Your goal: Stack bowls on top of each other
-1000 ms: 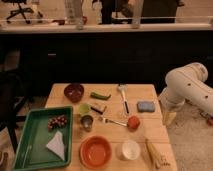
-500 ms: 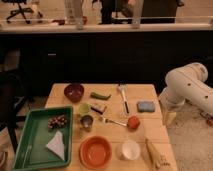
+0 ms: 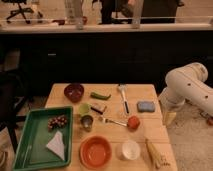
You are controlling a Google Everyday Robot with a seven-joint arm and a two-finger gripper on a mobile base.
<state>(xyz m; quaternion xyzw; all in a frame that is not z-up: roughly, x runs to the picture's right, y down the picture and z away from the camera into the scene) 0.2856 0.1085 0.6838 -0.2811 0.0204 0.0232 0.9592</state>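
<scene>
While our hand (image 3: 168, 118) hangs released well right of the green tray (image 3: 32, 142), the maroon bowl (image 3: 74, 92) sits beyond that tray, the orange bowl (image 3: 95, 151) just right; our reach could topple the green cup (image 3: 84, 108).

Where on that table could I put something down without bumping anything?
Bare wood lies at the far right corner behind the blue sponge, and along the right edge between it and the long yellow object. The middle, around the green cup and fork, is crowded. The gripper hangs beside the right edge of the table.
</scene>
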